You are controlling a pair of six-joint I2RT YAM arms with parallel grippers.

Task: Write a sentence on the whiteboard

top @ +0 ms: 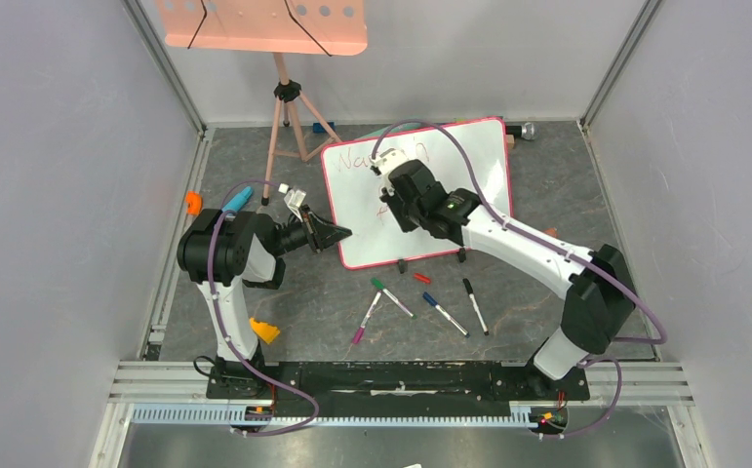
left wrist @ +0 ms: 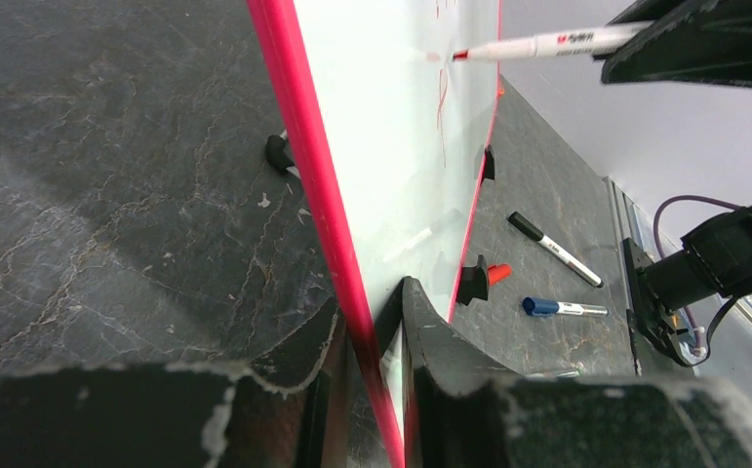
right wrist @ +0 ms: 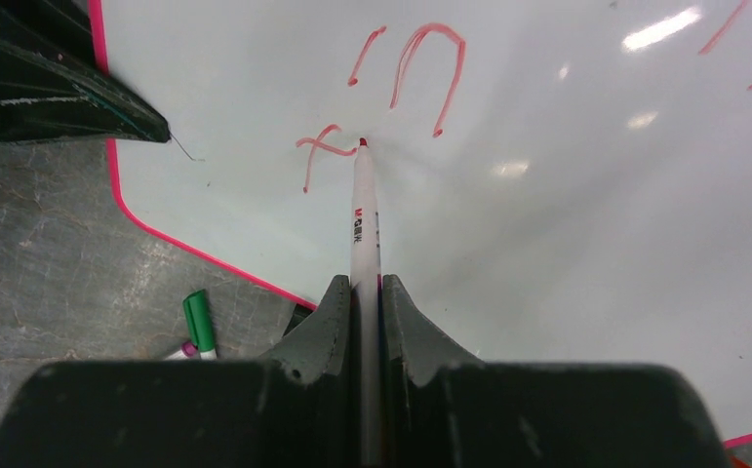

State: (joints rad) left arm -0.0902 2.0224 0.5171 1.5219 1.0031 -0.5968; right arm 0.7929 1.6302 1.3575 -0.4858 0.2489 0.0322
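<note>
Right gripper (right wrist: 362, 289): clenched on a red marker (right wrist: 363, 219), whose white barrel runs straight out between the two fingers.
Marker tip: held just off the whiteboard (right wrist: 567, 244), at the right end of a short crossed red stroke.
Sentence (right wrist: 436, 29): partly written. In the right wrist view a dotted stroke and an arched letter sit just above the tip. In the top view a faint red first line (top: 362, 156) runs along the board's upper left; the right arm covers the middle.
Left gripper (left wrist: 374, 304): clamped on the whiteboard's pink-red rim, one finger on each face, near the lower left corner.
Whiteboard position: standing on edge on the tabletop (top: 284, 292), leaning back, between the two arms, its writing face (top: 357, 214) toward the arm bases.
Clip feet: two small black ones (top: 403, 265) under the near edge.
Loose markers: lying on the tabletop just in front of the board, green-capped (top: 391, 297), purple (top: 364, 320), blue (top: 445, 314) and black (top: 474, 305).
Red cap (top: 421, 278): lying near the feet.
Perforated tray (top: 259, 24): salmon-pink, on a tripod behind the board.
</note>
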